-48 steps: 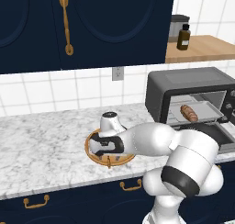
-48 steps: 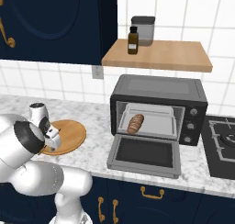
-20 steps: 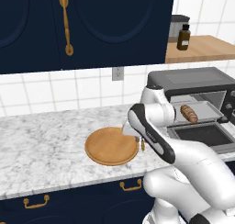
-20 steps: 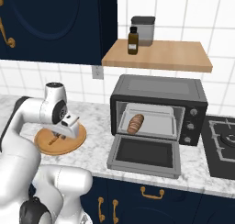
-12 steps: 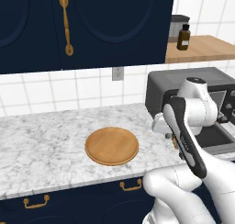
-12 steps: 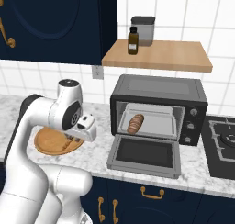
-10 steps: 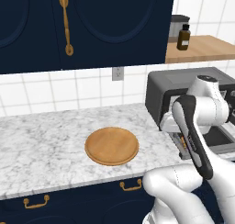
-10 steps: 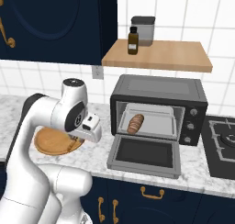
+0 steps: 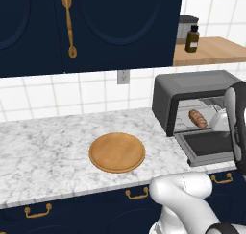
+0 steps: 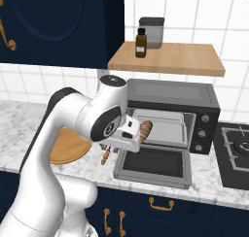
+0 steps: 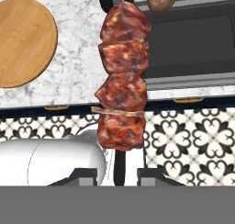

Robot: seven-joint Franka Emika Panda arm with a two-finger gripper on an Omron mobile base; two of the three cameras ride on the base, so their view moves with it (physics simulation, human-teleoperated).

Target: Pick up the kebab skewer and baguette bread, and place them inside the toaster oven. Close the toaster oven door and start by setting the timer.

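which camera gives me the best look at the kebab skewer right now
The hand view: the kebab skewer runs up its middle, its red-brown meat chunks plain. The right base view gives just its stick end below the gripper.

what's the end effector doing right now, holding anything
End effector: closed on the kebab skewer, carrying it in the air near the open toaster oven door.
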